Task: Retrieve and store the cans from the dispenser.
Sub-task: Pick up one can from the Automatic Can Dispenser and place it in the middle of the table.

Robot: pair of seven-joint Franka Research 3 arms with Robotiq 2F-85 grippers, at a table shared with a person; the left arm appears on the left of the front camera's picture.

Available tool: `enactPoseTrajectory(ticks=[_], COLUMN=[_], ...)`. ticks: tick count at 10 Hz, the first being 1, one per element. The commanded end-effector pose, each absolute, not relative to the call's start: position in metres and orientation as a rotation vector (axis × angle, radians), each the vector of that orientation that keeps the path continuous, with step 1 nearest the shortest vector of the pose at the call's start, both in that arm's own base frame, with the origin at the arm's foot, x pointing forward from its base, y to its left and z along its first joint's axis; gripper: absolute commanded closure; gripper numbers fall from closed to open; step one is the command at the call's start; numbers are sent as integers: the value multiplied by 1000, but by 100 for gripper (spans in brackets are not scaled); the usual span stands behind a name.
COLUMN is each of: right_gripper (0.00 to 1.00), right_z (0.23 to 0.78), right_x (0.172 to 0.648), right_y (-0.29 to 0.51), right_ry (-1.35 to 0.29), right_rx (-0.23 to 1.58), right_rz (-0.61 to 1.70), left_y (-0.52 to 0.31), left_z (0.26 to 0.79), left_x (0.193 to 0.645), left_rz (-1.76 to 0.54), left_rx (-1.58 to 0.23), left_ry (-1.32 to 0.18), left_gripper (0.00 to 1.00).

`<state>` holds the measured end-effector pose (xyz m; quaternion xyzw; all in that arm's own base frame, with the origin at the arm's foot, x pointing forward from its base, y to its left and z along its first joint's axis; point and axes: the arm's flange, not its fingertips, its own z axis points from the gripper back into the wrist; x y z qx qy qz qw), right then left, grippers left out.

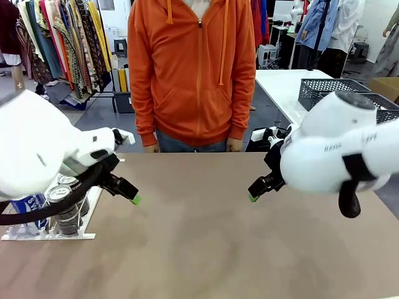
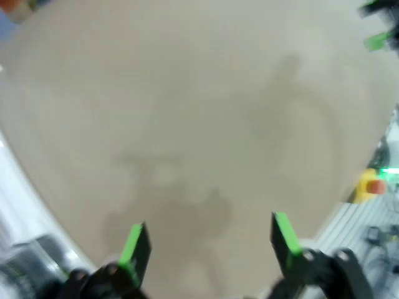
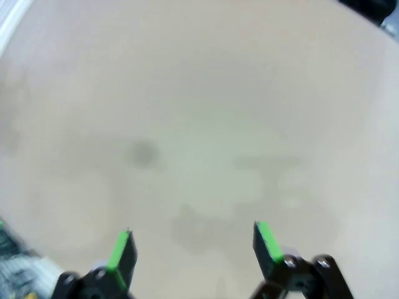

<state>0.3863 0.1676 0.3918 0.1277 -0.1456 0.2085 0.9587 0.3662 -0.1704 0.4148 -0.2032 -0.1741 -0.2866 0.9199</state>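
Tabletop (image 1: 206,249), tan, spans the lower half of the front view; at its lower left edge sits the white rack (image 1: 53,235), partly hidden behind the left arm's white body and black cable; cans (image 1: 62,205) stand upright in its lanes, dark ones with silver tops toward the middle of the frame and a blue can (image 1: 26,207) with white lettering just beside them on the left; how many there are in all cannot be told. The left gripper (image 2: 209,240) hangs above the table just right of the rack, touching no can; its green-padded fingers (image 2: 134,249) stand wide apart over plain table surface. The right gripper (image 3: 193,244) hangs at right of centre, well apart from the rack, its fingers (image 3: 265,242) likewise spread with nothing between them; both wrist views are blurred. Beyond the far edge, at top centre, a person in an orange hooded jacket (image 1: 190,68) stands with both hands (image 1: 234,145) low at the table's edge; farther off, dark mesh baskets (image 1: 324,90) rest on a white table at upper right, and clothes (image 1: 56,43) hang on a rail at upper left.
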Motion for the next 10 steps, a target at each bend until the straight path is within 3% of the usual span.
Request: enactPoseTrajectory(ticks=[1,2,5,8,10], right_gripper=[0,0,0,0,0], right_z=[446,472,528,510,493], right_x=[382,371,318,269,247], right_y=[131,102,-18,-118,-150], right_ry=[-190,-201,-528,-772,-842], right_rx=[493,639,905,1034,1060], right_rz=[289,316,175,-158,-307], left_y=[-127,-101,48,163,192], left_z=[459,485,540,505,490], left_x=[365,358,330,287,267], left_rz=[-451,-443,-312,-22,116], left_rx=[-583,-671,-1010,-1111,-1099], left_ry=[-302,-319,-580,-781,-865], left_gripper=[0,0,0,0,0])
